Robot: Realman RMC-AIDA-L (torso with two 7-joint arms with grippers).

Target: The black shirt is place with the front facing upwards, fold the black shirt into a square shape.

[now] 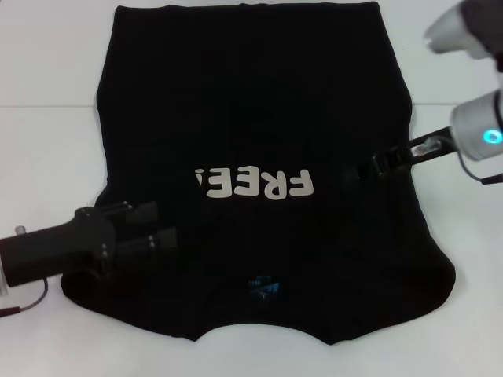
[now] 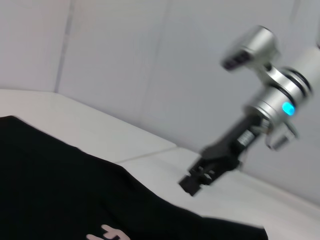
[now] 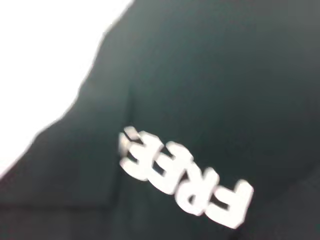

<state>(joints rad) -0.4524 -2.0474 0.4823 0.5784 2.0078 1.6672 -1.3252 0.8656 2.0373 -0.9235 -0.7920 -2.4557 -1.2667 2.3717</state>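
The black shirt [image 1: 251, 118] lies flat on the white table, front up. Its cream letters "FREE!" [image 1: 255, 184] read upside down, and the blue neck label [image 1: 263, 287] is at the near edge. My left gripper [image 1: 163, 225] hovers over the shirt's near left part, its two fingers apart and empty. My right gripper [image 1: 355, 176] reaches in over the shirt's right side, beside the letters. The left wrist view shows the shirt [image 2: 60, 190] with the right gripper [image 2: 194, 182] above its far edge. The right wrist view shows the shirt [image 3: 200, 75] and the letters [image 3: 185, 180].
The white table [image 1: 47, 149] surrounds the shirt on all sides, with a seam line running across it at mid depth. A pale wall [image 2: 150, 65] stands behind the table. A thin red cable [image 1: 23, 306] hangs by my left arm.
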